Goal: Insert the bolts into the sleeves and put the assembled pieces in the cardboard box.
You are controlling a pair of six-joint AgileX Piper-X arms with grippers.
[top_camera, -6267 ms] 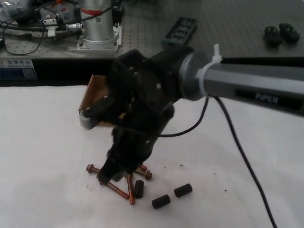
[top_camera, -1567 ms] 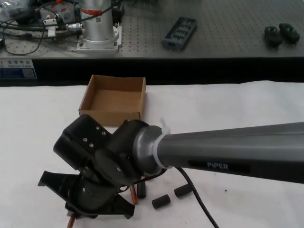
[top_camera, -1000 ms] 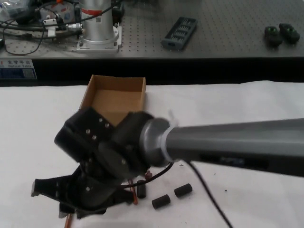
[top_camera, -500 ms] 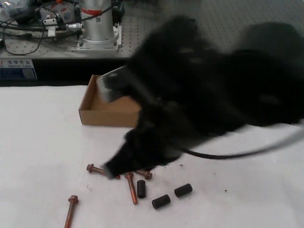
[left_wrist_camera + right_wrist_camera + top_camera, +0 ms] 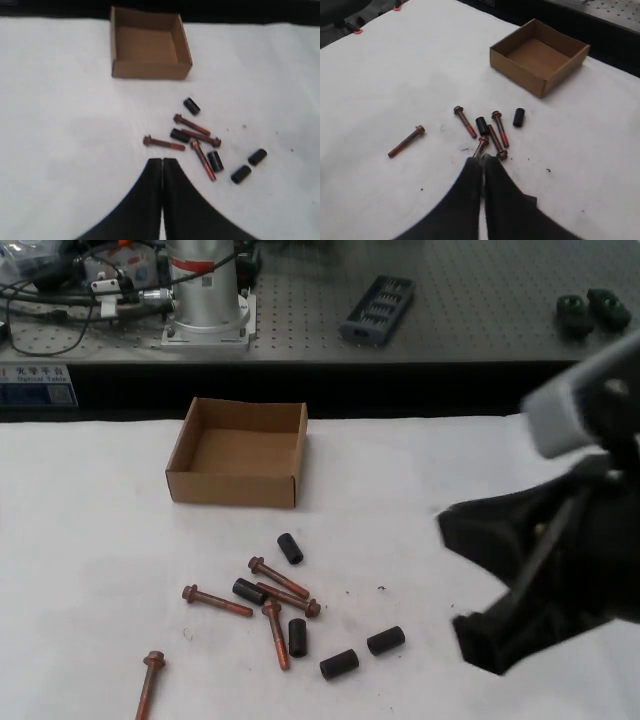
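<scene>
Pulled my right pincer [image 5: 482, 161] back off to the right, closed up on nothing. 1 bolt [image 5: 149, 686] landed stray near-left, 0 in sleeves [image 5: 339, 665], cardboard box [image 5: 236, 487] unfilled.

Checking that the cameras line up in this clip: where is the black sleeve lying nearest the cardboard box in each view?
High view: the sleeve lies alone between the cardboard box and the bolts.
Left wrist view: the sleeve lies between the box and the bolts.
Right wrist view: the sleeve lies beside the bolts, on the box's side.
Shared landmark: the cardboard box.
</scene>
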